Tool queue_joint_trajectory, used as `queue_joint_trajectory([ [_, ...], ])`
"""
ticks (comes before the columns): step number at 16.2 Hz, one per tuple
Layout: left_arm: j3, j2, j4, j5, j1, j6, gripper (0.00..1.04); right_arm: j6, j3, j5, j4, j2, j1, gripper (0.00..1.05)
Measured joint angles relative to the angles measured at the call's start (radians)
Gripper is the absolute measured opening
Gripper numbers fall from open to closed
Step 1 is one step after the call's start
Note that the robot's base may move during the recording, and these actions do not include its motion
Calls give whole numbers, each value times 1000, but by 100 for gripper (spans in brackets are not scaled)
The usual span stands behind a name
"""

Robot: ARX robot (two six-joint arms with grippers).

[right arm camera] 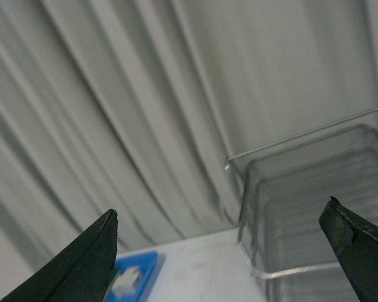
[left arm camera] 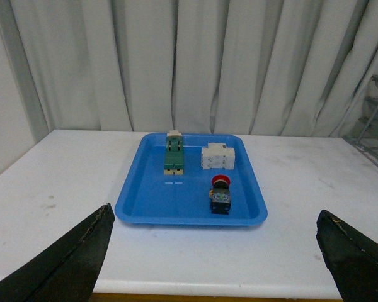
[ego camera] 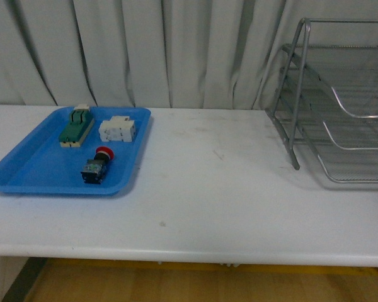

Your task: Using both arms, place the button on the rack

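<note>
The button (ego camera: 96, 166), red cap on a dark body, lies in the blue tray (ego camera: 25, 173) at the table's left; it also shows in the left wrist view (left arm camera: 220, 195). The silver wire rack (ego camera: 340, 107) stands at the far right of the table and shows in the right wrist view (right arm camera: 315, 214). Neither arm shows in the front view. My left gripper (left arm camera: 217, 255) is open and empty, back from the table's front edge, facing the tray. My right gripper (right arm camera: 223, 251) is open and empty, raised, facing the curtain and the rack.
In the blue tray (left arm camera: 151, 207) a green-topped switch block (ego camera: 75, 126) and a white rectangular block (ego camera: 117, 129) lie behind the button. A white curtain (ego camera: 176, 50) hangs behind the table (ego camera: 227, 201). The rack's edge shows at the right of the left wrist view (left arm camera: 375, 126).
</note>
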Motion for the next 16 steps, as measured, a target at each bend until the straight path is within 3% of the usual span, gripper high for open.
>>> queue_joint_trajectory([
  [4,0,0,0,0,0,0,98,163,350,142,-17,500,-114,98],
  [8,0,0,0,0,0,0,98,312,441,154,-21,748,-165,98],
  [13,0,0,0,0,0,0,98,600,370,60,253,945,-63,98],
  [16,0,0,0,0,0,0,98,708,350,45,270,1027,-5,98],
])
